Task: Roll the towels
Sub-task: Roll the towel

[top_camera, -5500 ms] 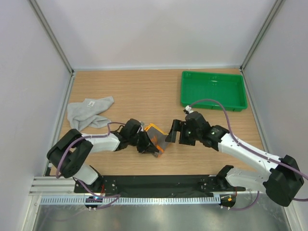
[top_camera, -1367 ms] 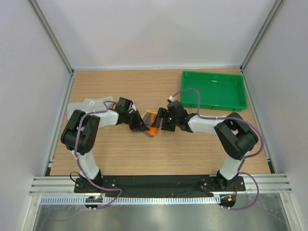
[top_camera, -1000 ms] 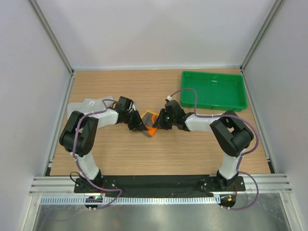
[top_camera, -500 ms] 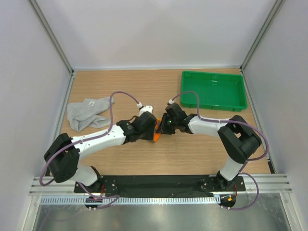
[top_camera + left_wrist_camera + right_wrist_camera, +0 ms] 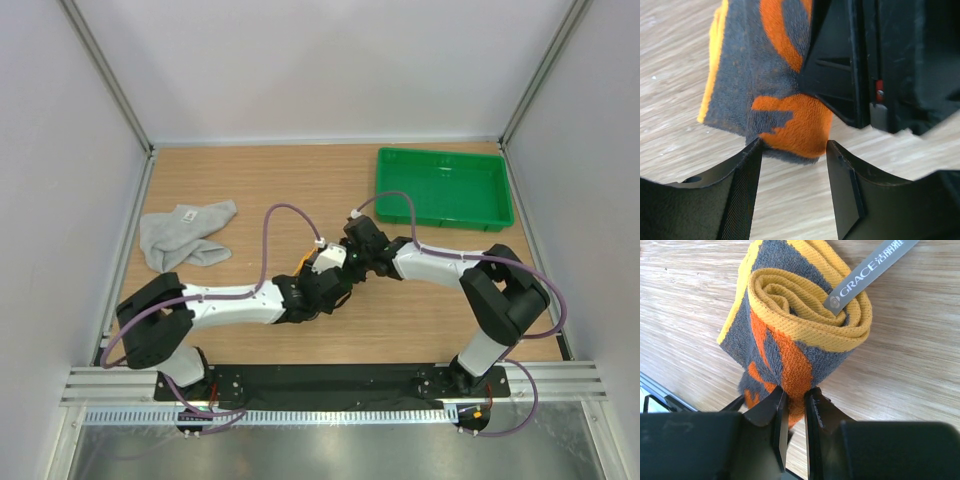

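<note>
My right gripper is clenched on a fold of the orange towel, rolled up just ahead of its fingertips. My left gripper stands released, jaws either side of the roll's end; whether they touch cloth I can't quite tell. This roll looks nearly done. Next, I'd judge: steady it, then fetch the crumpled grey towel, well off to my left.

Around the orange towel: left arm blocks 8 o'clock, right arm 3; bare table at 12. The tray stands at 2, grey towel at 10.
</note>
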Robot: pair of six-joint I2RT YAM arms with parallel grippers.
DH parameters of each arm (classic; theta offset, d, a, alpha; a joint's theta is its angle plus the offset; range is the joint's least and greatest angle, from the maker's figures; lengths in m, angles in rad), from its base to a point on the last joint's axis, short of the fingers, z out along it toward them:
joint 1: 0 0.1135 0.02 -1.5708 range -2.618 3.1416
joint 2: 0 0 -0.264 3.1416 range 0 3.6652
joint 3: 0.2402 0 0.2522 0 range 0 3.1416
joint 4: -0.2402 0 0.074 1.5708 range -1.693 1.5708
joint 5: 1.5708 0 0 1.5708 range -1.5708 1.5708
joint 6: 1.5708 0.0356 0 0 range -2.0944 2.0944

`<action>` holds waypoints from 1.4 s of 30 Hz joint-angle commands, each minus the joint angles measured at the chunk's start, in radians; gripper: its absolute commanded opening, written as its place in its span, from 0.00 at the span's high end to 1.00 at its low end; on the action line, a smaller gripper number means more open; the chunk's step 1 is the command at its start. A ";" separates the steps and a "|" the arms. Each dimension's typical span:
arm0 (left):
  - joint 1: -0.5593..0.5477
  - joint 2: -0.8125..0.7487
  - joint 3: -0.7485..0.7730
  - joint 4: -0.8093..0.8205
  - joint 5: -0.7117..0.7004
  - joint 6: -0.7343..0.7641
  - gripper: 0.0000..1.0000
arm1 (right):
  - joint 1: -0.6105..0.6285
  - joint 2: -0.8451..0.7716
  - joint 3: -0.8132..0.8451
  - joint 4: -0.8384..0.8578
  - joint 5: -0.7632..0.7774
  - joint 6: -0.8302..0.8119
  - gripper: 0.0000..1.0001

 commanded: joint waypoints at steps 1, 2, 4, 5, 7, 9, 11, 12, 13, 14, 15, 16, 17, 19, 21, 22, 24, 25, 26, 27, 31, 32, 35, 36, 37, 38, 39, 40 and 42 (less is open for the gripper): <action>-0.003 0.079 0.001 0.071 -0.069 0.003 0.45 | 0.005 -0.037 0.005 0.006 -0.022 -0.008 0.83; -0.002 0.090 0.002 0.078 -0.069 -0.002 0.45 | 0.004 -0.035 0.006 0.003 -0.029 -0.008 0.83; -0.002 0.118 -0.015 0.095 -0.072 -0.003 0.45 | 0.004 -0.035 0.008 0.000 -0.040 -0.010 0.83; -0.003 0.125 -0.021 0.116 -0.070 -0.003 0.45 | 0.005 -0.034 0.011 0.000 -0.051 -0.011 0.83; -0.002 0.141 -0.033 0.135 -0.075 -0.002 0.46 | 0.004 -0.031 0.016 -0.012 -0.055 -0.013 0.83; -0.002 0.153 -0.036 0.153 -0.084 0.003 0.50 | 0.005 -0.028 0.022 -0.019 -0.063 -0.014 0.83; -0.003 0.173 -0.035 0.160 -0.086 0.007 0.60 | 0.005 -0.021 0.029 -0.031 -0.074 -0.018 0.83; -0.002 0.179 -0.036 0.169 -0.086 0.009 0.65 | 0.004 -0.018 0.034 -0.031 -0.088 -0.016 0.83; -0.002 0.182 -0.041 0.176 -0.087 0.010 0.71 | 0.004 -0.017 0.037 -0.039 -0.092 -0.018 0.83; -0.002 0.182 -0.045 0.179 -0.089 0.010 0.74 | 0.005 -0.015 0.037 -0.040 -0.097 -0.018 0.83; -0.002 0.181 -0.050 0.186 -0.090 0.012 0.78 | 0.005 -0.017 0.037 -0.048 -0.095 -0.018 0.82; -0.002 0.179 -0.054 0.204 -0.089 0.012 0.81 | 0.005 -0.018 0.039 -0.052 -0.097 -0.019 0.83; -0.002 0.174 -0.064 0.209 -0.090 0.015 0.83 | 0.005 -0.020 0.037 -0.054 -0.097 -0.019 0.83; -0.002 0.170 -0.073 0.221 -0.084 0.020 0.89 | 0.005 -0.021 0.037 -0.063 -0.103 -0.018 0.83; -0.002 0.161 -0.085 0.229 -0.070 0.027 0.92 | 0.004 -0.023 0.037 -0.068 -0.108 -0.021 0.83; -0.002 0.156 -0.088 0.236 -0.066 0.030 0.95 | 0.005 -0.024 0.036 -0.071 -0.108 -0.022 0.82; -0.002 0.142 -0.097 0.238 -0.059 0.030 0.98 | 0.004 -0.026 0.037 -0.078 -0.108 -0.024 0.82; -0.002 0.138 -0.100 0.239 -0.053 0.035 1.00 | 0.004 -0.027 0.036 -0.082 -0.106 -0.025 0.82; -0.002 0.130 -0.104 0.244 -0.049 0.038 1.00 | 0.005 -0.027 0.037 -0.083 -0.106 -0.027 0.82; -0.002 0.118 -0.111 0.245 -0.046 0.040 1.00 | 0.005 -0.029 0.036 -0.088 -0.106 -0.027 0.81; -0.002 0.086 -0.117 0.245 -0.004 0.061 1.00 | 0.002 -0.029 0.052 -0.109 -0.100 -0.042 0.75; -0.002 0.081 -0.117 0.244 0.003 0.063 1.00 | 0.004 -0.031 0.053 -0.114 -0.088 -0.044 0.73; 0.000 0.061 -0.124 0.239 0.039 0.072 1.00 | -0.001 -0.031 0.060 -0.134 -0.069 -0.057 0.65; 0.001 0.056 -0.125 0.236 0.049 0.072 1.00 | -0.006 -0.028 0.062 -0.144 -0.065 -0.064 0.61; 0.004 0.046 -0.125 0.235 0.062 0.070 1.00 | -0.010 -0.029 0.062 -0.144 -0.063 -0.068 0.60; 0.007 0.041 -0.128 0.236 0.084 0.072 1.00 | -0.012 -0.028 0.060 -0.146 -0.062 -0.070 0.59; 0.009 0.035 -0.128 0.235 0.095 0.072 1.00 | -0.019 -0.027 0.060 -0.146 -0.060 -0.071 0.57; 0.012 0.030 -0.128 0.235 0.108 0.073 1.00 | -0.019 -0.024 0.062 -0.148 -0.059 -0.074 0.56; 0.026 0.016 -0.131 0.235 0.150 0.075 1.00 | -0.024 -0.023 0.066 -0.152 -0.059 -0.076 0.48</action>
